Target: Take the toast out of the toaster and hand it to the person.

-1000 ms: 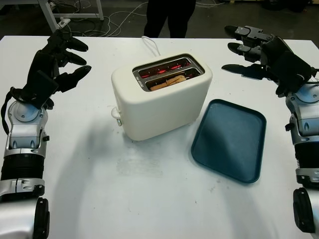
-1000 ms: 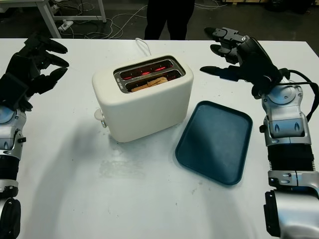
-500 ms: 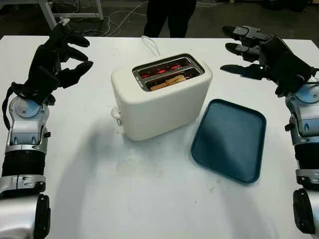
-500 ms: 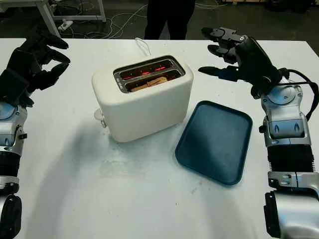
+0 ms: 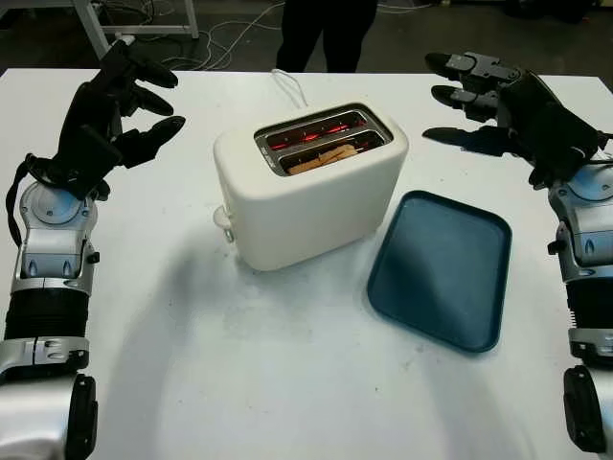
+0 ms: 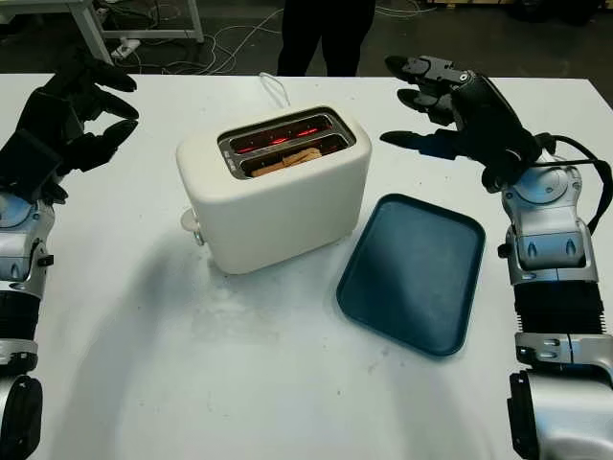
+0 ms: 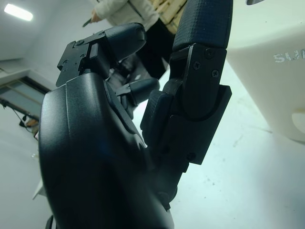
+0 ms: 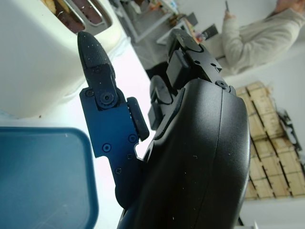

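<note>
left hand (image 5: 120, 105) hangs empty and unclenched left of the toaster (image 5: 311, 187). toast (image 5: 324, 156) sits low in the near slot, mostly hidden. right hand (image 5: 498, 105), likewise empty, hovers beyond the blue tray (image 5: 442, 271). right wrist view shows the person's (image 8: 259, 38) sleeve; the head views cut the person off at the legs.

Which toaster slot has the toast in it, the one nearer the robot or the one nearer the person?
The slot nearer the robot: the toast lies in it, while the toaster's far slot shows just glowing red elements.
</note>
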